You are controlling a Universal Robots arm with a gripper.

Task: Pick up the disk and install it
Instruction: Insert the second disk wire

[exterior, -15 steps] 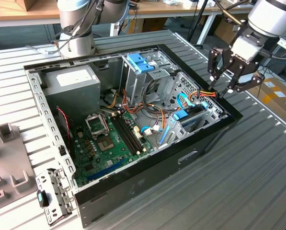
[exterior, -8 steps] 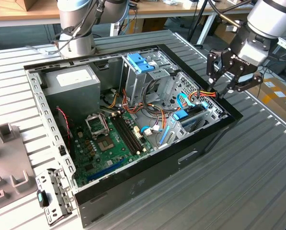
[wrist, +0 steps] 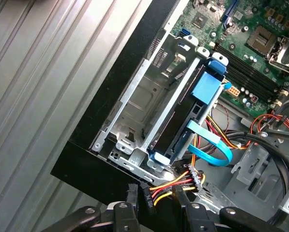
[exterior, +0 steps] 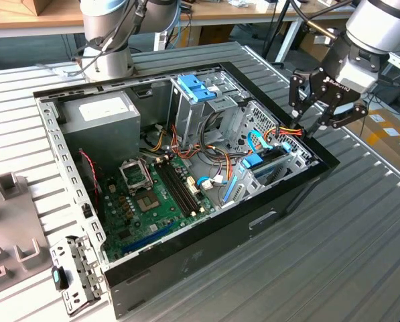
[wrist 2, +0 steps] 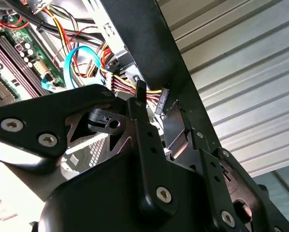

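My gripper [wrist: 156,195] hangs over the case [exterior: 206,251] corner by the drive cage [wrist: 134,104]. Jaws partly open, clamped on nothing. A power plug [wrist: 149,198] on yellow/red wires sits between the tips; can't tell if it touches.

The disk [wrist: 180,123] is, I reckon, the dark slab on edge in the cage, under the blue bracket [wrist: 205,89]. No label visible, so not certain.

Handling, my guess: stiff, dense for its size, smooth metal so prob. slippery, and bad with knocks. Best held by the long side edges, not the flat faces.

In the way: the wire bundle, a light-blue ribbon cable [wrist: 214,152] looping just beside the slab, cage rails either side, and the black case rim close by. Motherboard [exterior: 159,201] is further in, well apart.
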